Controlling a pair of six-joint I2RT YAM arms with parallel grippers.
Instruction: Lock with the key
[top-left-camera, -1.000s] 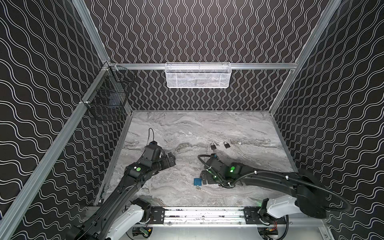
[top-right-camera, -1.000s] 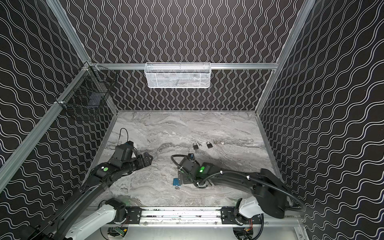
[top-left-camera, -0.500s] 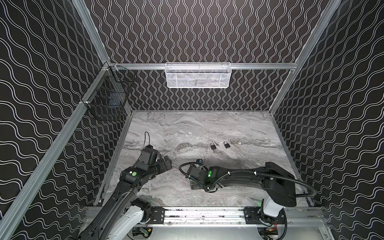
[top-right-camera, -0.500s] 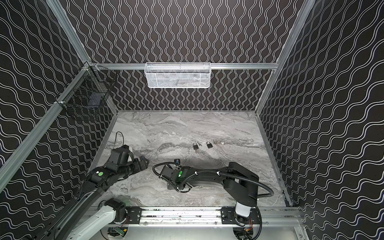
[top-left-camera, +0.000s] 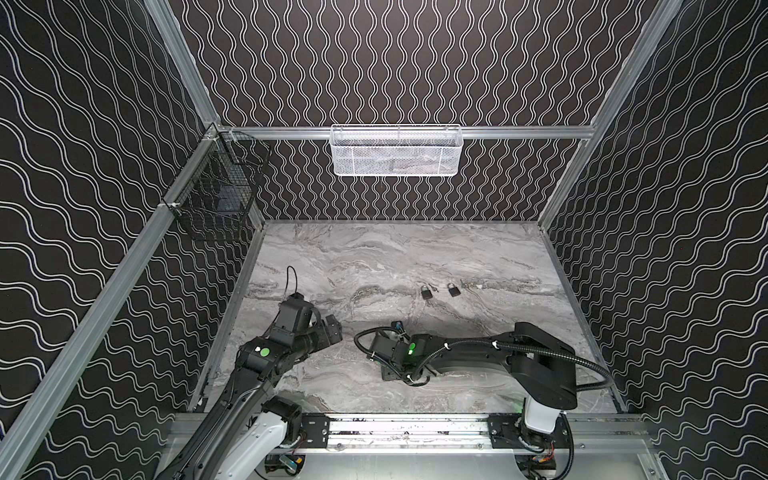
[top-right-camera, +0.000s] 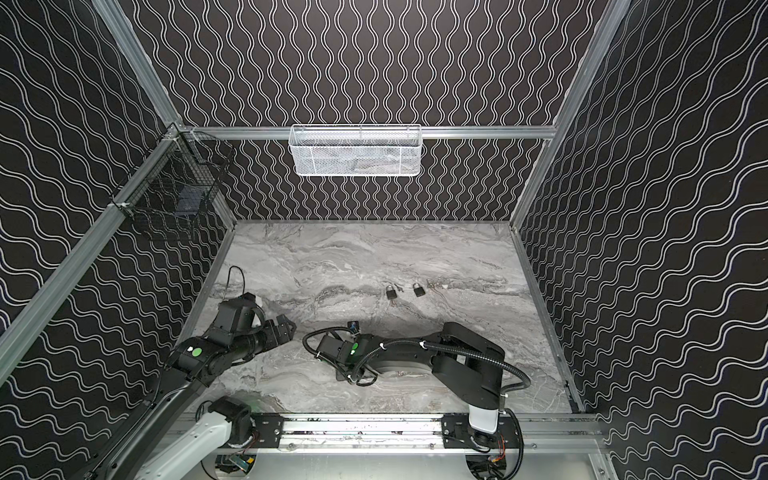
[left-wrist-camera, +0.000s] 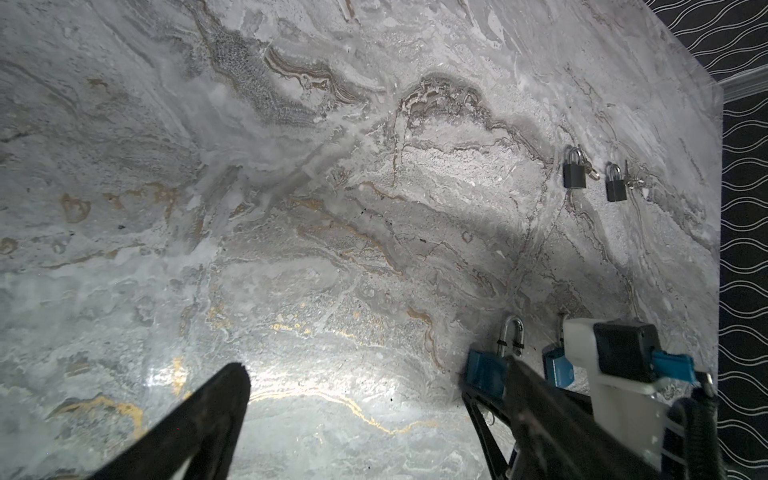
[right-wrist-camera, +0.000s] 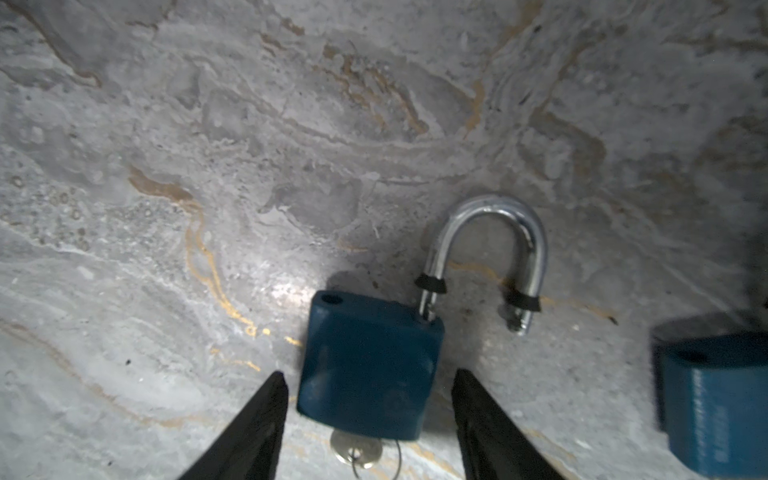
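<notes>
On the bench (right-wrist-camera: 166, 166), a lock (right-wrist-camera: 368, 365) lies between the fingers (right-wrist-camera: 257, 424) of my right end effector (right-wrist-camera: 368, 374). Farther back, a small lock (top-left-camera: 426, 293) lies left of a second small lock (top-left-camera: 453, 289).

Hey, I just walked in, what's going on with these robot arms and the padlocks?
The right gripper is down over a blue padlock lying on the table, its jaws open on either side of the body without gripping it. The shackle is swung open and a key sits in the bottom. The left gripper hovers open, holding nothing. A second blue padlock lies nearby; two dark padlocks lie farther back.
</notes>
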